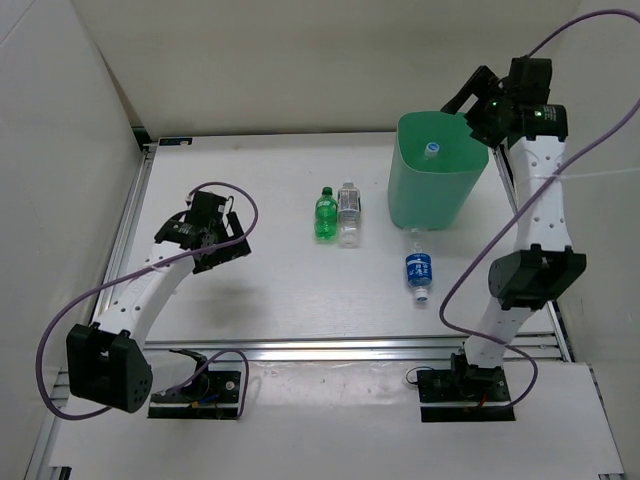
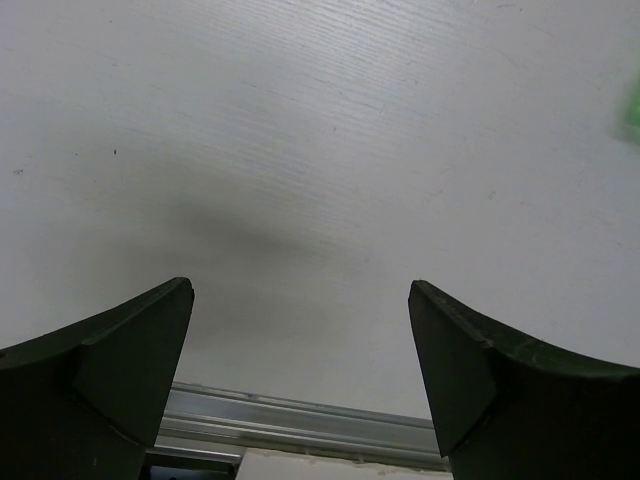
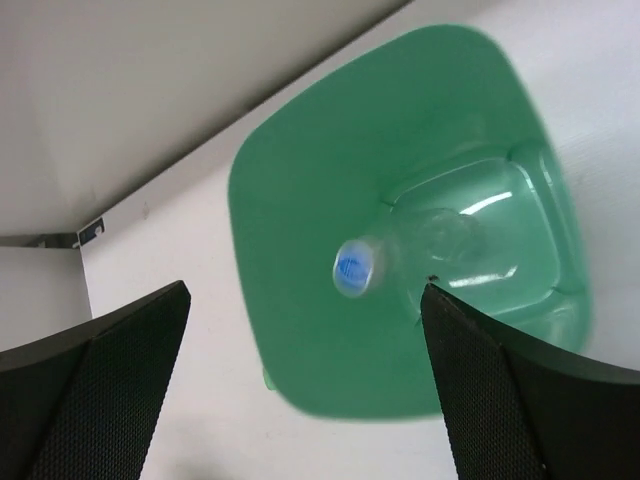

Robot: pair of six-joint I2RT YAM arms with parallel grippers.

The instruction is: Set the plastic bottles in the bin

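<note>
Mint-green bin (image 1: pixel 432 205) is set far right on the surface (image 1: pixel 260 290), with the plain clear bottle (image 3: pixel 430 240) inside it. Above its mouth the right end effector (image 3: pixel 305 292) is held wide and empty; the left end effector (image 2: pixel 300 290), equally wide and empty, is held over the surface at left. The blue-label bottle (image 1: pixel 419 268) is laid just before the bin, long axis near-to-far, nearest the right arm, with room around it; the green bottle (image 1: pixel 325 214) and white-label bottle (image 1: pixel 348 212) are paired mid-surface.

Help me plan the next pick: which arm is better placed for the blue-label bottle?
Right. The blue-label bottle lies by the bin; the right end effector hangs open above the bin, the left end effector far off.
</note>
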